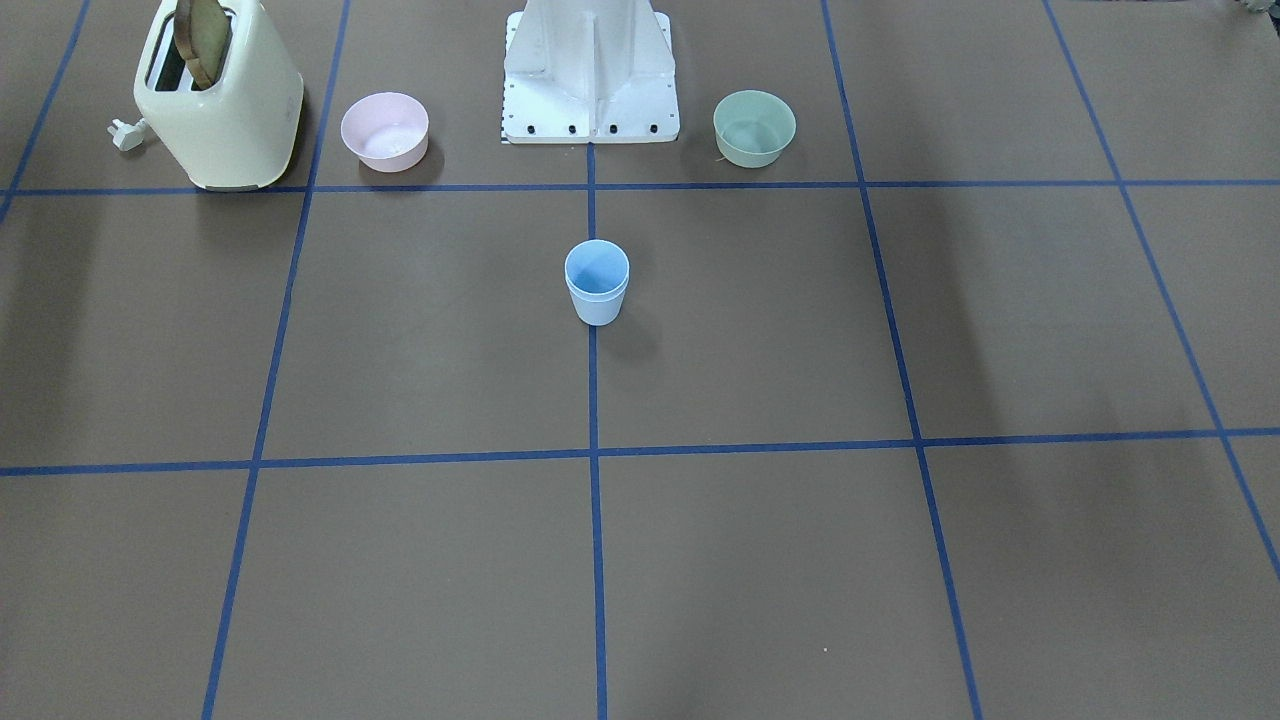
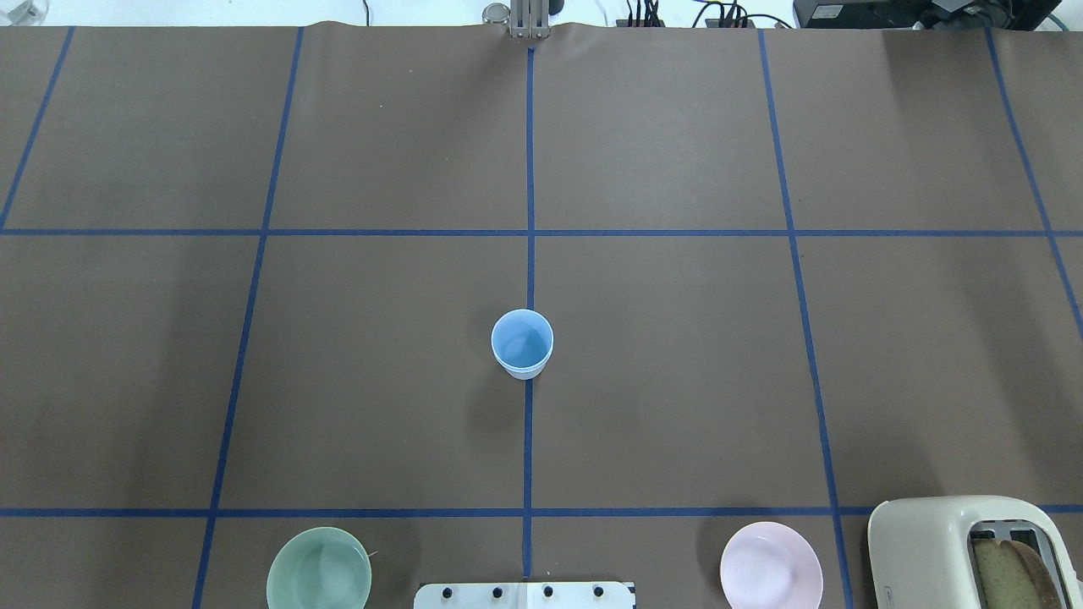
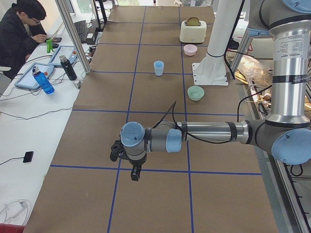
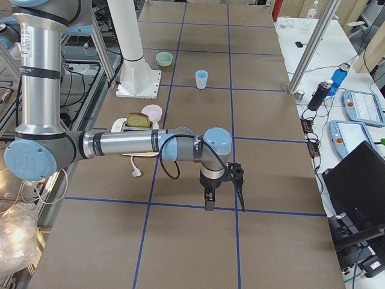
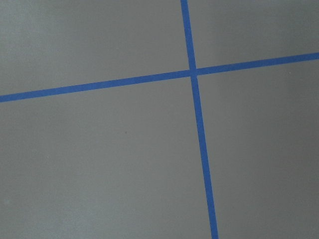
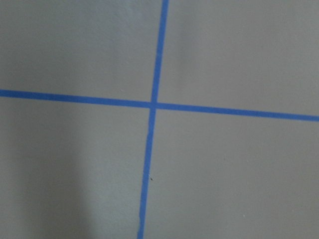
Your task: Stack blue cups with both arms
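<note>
The two pale-blue cups (image 1: pixel 597 283) stand upright at the middle of the table, one nested inside the other, with two rims showing. They also show in the overhead view (image 2: pixel 523 342) and small in both side views (image 3: pixel 159 68) (image 4: pixel 201 79). No arm is near them. My left gripper (image 3: pixel 125 164) hangs over the table's left end and shows only in the exterior left view. My right gripper (image 4: pixel 224 201) hangs over the right end and shows clearly only in the exterior right view. I cannot tell whether either is open or shut. Both wrist views show only brown table and blue tape.
A cream toaster (image 1: pixel 220 95) with a bread slice, a pink bowl (image 1: pixel 385 130) and a green bowl (image 1: pixel 754 127) stand near the white base mount (image 1: pixel 590 80). A person (image 3: pixel 22 29) sits at a side bench with bottles and tablets.
</note>
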`<act>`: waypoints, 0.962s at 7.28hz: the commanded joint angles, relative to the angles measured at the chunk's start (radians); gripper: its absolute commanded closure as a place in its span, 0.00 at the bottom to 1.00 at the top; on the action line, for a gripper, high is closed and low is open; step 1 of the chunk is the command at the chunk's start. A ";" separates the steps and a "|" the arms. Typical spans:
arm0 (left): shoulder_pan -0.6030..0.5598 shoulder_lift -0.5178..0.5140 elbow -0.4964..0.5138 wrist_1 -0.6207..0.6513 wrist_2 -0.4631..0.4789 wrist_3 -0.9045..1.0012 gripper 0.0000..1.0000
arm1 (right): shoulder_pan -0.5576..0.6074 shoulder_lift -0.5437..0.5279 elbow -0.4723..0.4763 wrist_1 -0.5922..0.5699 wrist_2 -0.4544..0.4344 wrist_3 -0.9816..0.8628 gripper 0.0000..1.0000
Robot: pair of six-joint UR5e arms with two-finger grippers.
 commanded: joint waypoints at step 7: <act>-0.001 -0.001 -0.003 0.000 0.002 0.000 0.01 | 0.002 -0.028 0.005 0.030 0.030 0.007 0.00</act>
